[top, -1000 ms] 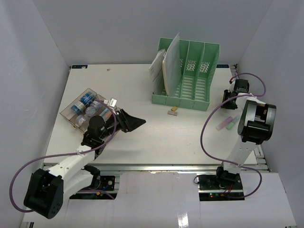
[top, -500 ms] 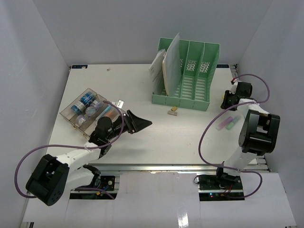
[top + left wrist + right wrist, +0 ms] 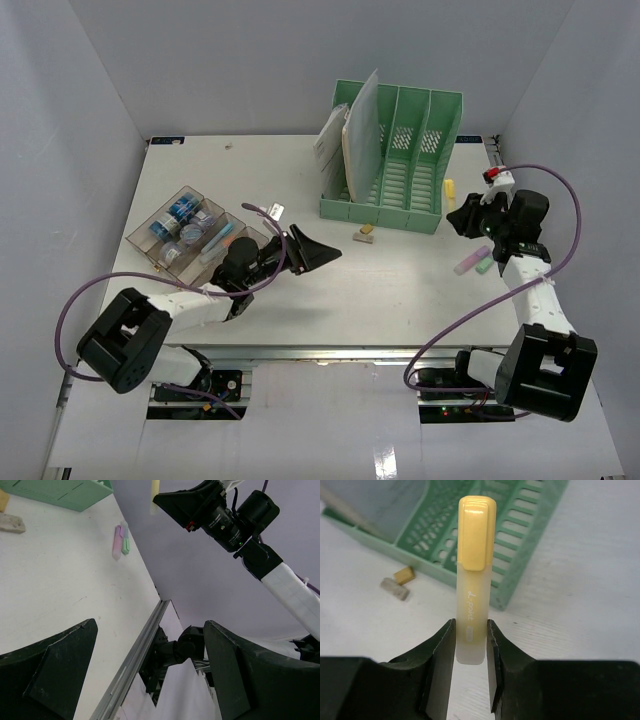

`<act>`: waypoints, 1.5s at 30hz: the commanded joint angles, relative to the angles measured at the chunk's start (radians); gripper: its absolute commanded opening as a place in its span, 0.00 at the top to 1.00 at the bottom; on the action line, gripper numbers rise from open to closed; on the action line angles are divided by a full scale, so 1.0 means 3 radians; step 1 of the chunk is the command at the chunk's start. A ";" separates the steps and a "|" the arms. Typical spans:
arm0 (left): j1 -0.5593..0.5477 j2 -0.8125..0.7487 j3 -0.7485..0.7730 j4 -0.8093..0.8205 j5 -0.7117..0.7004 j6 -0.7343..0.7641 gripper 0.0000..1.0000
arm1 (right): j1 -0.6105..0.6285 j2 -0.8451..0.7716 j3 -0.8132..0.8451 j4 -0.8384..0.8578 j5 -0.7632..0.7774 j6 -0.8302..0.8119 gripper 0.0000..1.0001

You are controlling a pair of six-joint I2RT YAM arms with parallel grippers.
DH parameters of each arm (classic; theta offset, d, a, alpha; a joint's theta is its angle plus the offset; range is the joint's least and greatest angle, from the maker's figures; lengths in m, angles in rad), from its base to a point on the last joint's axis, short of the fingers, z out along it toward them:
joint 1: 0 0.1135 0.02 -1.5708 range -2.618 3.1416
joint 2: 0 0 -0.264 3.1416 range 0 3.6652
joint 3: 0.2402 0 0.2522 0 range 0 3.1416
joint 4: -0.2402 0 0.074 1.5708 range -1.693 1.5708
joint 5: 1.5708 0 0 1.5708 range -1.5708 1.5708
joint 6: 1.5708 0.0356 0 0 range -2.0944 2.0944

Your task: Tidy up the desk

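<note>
The desk (image 3: 300,290) is a large white tabletop. My right gripper (image 3: 462,218) hovers at its right side, just right of the green file rack (image 3: 395,160). It is shut on a yellow highlighter (image 3: 450,193). In the right wrist view the highlighter (image 3: 472,580) stands cap-up between the jaws of the right gripper (image 3: 470,630), clamped near its bottom end. My left gripper (image 3: 318,252) is open and empty above the desk's middle, pointing right. In the left wrist view nothing lies between the wide-apart fingers of the left gripper (image 3: 150,680).
A pink highlighter (image 3: 467,262) and a green highlighter (image 3: 484,264) lie together under the right arm. Two small eraser-like blocks (image 3: 365,233) sit in front of the rack, which holds papers (image 3: 350,140) in its left slots. A clear compartment tray (image 3: 190,230) stands at the left.
The left gripper has reached rightward toward the desk's middle, still open. The right arm has swung round, and its gripper now points left with the yellow highlighter showing.
</note>
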 commanded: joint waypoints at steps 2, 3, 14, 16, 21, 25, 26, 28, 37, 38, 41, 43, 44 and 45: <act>-0.0185 0.0263 0.0380 0.0291 -0.0152 0.0154 0.02 | 0.0283 -0.0217 -0.0216 -0.0110 -0.1027 -0.0378 0.92; -0.0218 0.0313 0.0428 0.0301 -0.0167 0.0179 0.02 | 0.0356 -0.0260 -0.0236 -0.0146 -0.1076 -0.0434 0.92; -0.0510 0.0937 0.1139 0.0129 -0.0418 0.0498 0.02 | 0.1222 -0.0523 -0.0164 -0.0343 -0.1247 -0.0570 0.92; -0.0554 0.1011 0.1228 0.0072 -0.0465 0.0564 0.03 | 0.1273 -0.0536 -0.0145 -0.0348 -0.1282 -0.0561 0.92; -0.0640 0.1083 0.1339 -0.0011 -0.0569 0.0709 0.08 | 0.1343 -0.0566 -0.0197 -0.0269 -0.1359 -0.0508 0.92; -0.0689 0.1116 0.1428 -0.0136 -0.0609 0.0810 0.17 | 0.1349 -0.0596 -0.0206 -0.0224 -0.1433 -0.0466 0.92; -0.0696 0.1123 0.1435 -0.0143 -0.0616 0.0827 0.21 | 0.1346 -0.0603 -0.0206 -0.0214 -0.1450 -0.0456 0.92; -0.0708 0.1138 0.1442 -0.0158 -0.0640 0.0853 0.29 | 0.1350 -0.0610 -0.0215 -0.0200 -0.1483 -0.0445 0.92; -0.0761 0.1197 0.1597 -0.0342 -0.0669 0.0962 0.57 | 0.1355 -0.0667 -0.0309 -0.0097 -0.1466 -0.0427 0.92; -0.0765 0.1198 0.1609 -0.0354 -0.0658 0.0974 0.62 | 0.1355 -0.0668 -0.0315 -0.0091 -0.1462 -0.0432 0.92; -0.0772 0.1218 0.1681 -0.0451 -0.0617 0.1046 0.69 | 0.1365 -0.0694 -0.0355 -0.0066 -0.1471 -0.0453 0.90; -0.0780 0.1225 0.1713 -0.0493 -0.0591 0.1076 0.75 | 0.1367 -0.0710 -0.0377 -0.0057 -0.1469 -0.0470 0.82; -0.0781 0.1227 0.1724 -0.0510 -0.0578 0.1084 0.77 | 0.1370 -0.0718 -0.0390 -0.0051 -0.1472 -0.0484 0.76; -0.0781 0.1221 0.1734 -0.0527 -0.0574 0.1094 0.79 | 0.1370 -0.0732 -0.0404 -0.0044 -0.1489 -0.0515 0.67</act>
